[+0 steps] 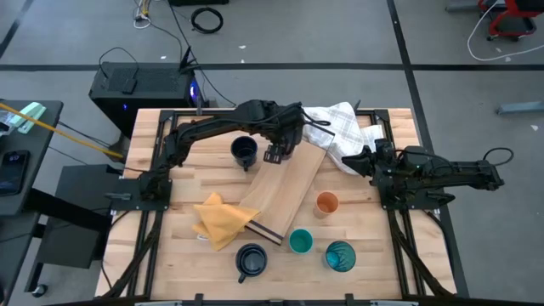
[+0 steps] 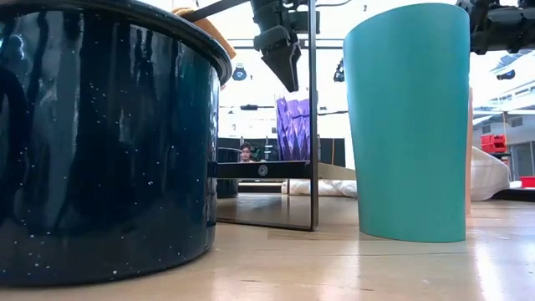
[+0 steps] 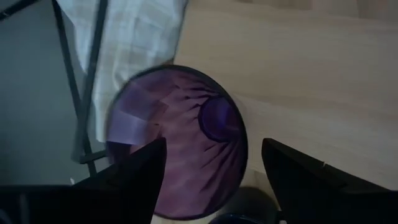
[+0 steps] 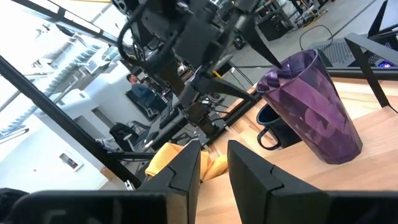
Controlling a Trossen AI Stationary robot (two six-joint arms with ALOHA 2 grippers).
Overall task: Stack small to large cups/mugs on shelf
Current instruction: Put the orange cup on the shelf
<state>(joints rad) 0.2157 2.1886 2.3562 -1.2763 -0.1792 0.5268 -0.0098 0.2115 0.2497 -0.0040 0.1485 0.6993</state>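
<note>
The purple tumbler (image 3: 180, 134) stands upright on its base at the far end of the light-wood shelf (image 1: 285, 191), seen also in the right wrist view (image 4: 314, 109) and the low view (image 2: 292, 125). My left gripper (image 3: 214, 152) hovers open just above its mouth (image 2: 284, 63), one finger over it and the other outside the rim, touching nothing. In the high view the arm hides the tumbler. One navy mug (image 1: 244, 151) sits left of the shelf's far end. The orange cup (image 1: 327, 203), teal cup (image 1: 299, 241), patterned tumbler (image 1: 341, 255) and second navy mug (image 1: 251, 259) stand on the table. My right gripper (image 4: 214, 168) waits at the right, narrowly open and empty.
A yellow cloth (image 1: 223, 219) lies against the shelf's near left side. A white checked towel (image 1: 340, 127) is heaped at the far edge beside the shelf's far end. Bare table shows between the shelf and the right arm. A person sits in the room beyond (image 2: 245, 152).
</note>
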